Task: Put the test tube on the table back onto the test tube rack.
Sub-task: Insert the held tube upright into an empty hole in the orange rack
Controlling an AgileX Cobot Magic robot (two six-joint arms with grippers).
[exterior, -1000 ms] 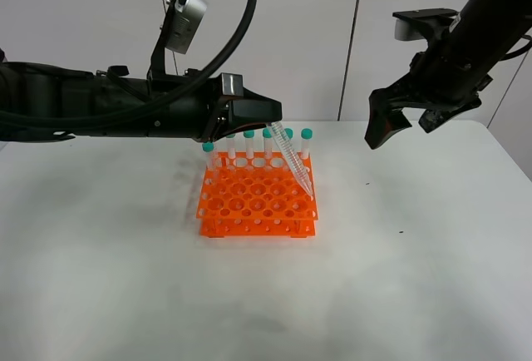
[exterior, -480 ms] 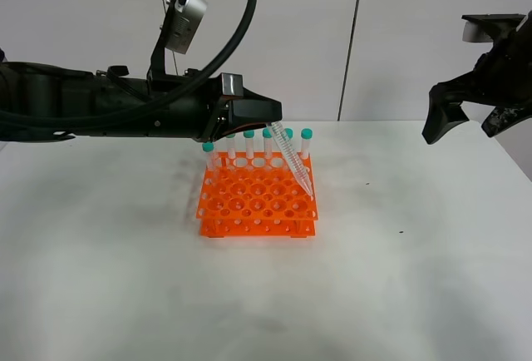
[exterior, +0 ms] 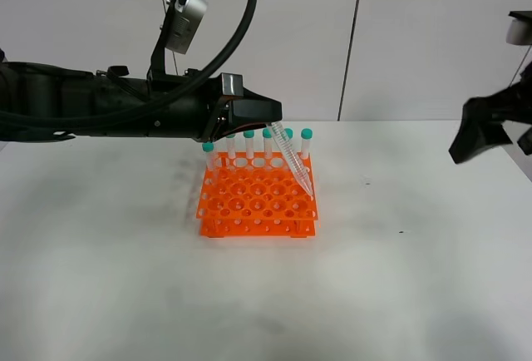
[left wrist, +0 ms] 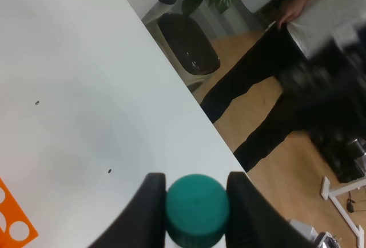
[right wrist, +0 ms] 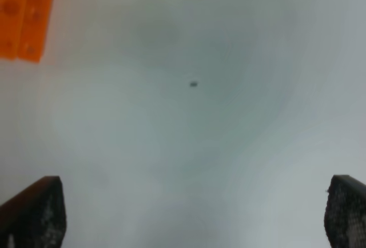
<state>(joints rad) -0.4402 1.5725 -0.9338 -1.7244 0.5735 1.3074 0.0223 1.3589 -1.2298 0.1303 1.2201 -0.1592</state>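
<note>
My left gripper (exterior: 273,125) is shut on the test tube (exterior: 293,161), gripping just under its teal cap. The tube hangs tilted, with its conical tip over the right side of the orange test tube rack (exterior: 253,203). In the left wrist view the teal cap (left wrist: 197,207) sits between the two fingers (left wrist: 150,205). Several identical capped tubes (exterior: 248,146) stand in the rack's back row. My right gripper (exterior: 490,132) is open and empty at the far right, above the white table (exterior: 399,278). Its fingertips (right wrist: 35,212) are spread wide.
A rack corner shows in the left wrist view (left wrist: 12,225) and in the right wrist view (right wrist: 26,14). Small dark specks (exterior: 401,231) mark the table right of the rack. Past the table's edge are a chair (left wrist: 189,45) and a person's legs (left wrist: 257,94).
My right arm has swung away to the right, towards the view's edge. My left arm and the tilted tube have not moved.
</note>
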